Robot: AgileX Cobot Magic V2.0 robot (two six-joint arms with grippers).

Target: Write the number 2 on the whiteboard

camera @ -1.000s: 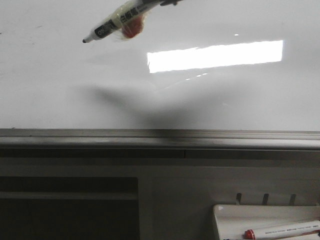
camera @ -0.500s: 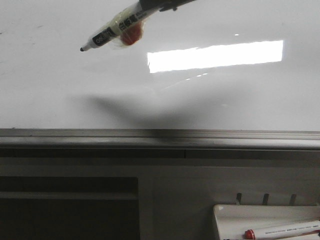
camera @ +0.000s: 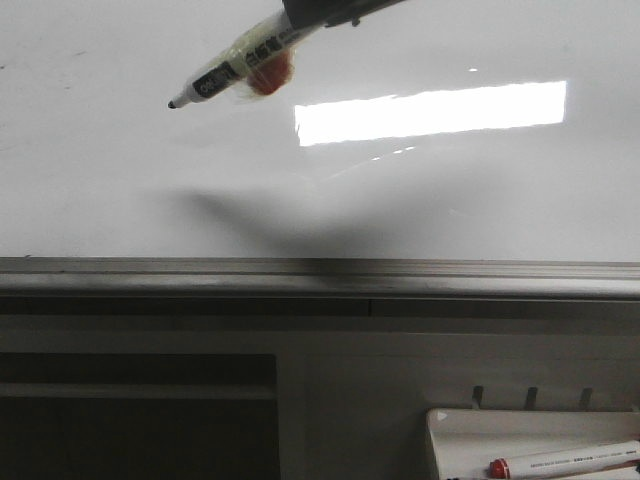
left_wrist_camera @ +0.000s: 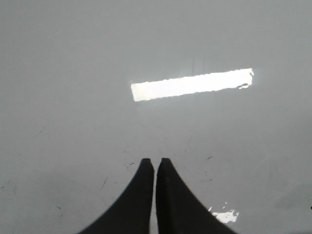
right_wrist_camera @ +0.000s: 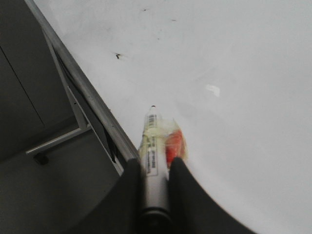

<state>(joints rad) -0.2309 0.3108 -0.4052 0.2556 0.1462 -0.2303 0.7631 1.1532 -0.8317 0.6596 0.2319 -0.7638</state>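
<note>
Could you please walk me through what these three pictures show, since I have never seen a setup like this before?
This is a robot with two arms, each ending in a two-fingered end effector. The front view looks forward over a large glossy whiteboard with a grey ledge along its near edge. The other two pictures come from cameras on the wrists. The right end effector is closed on a marker with its dark tip bare; yellowish tape holds something red against the barrel. The left end effector holds nothing, its fingers nearly together over the board. The bright rectangle is only a lamp's reflection. No number 2 is written yet. At the lower right, a small white tray holds a red-capped marker.
</note>
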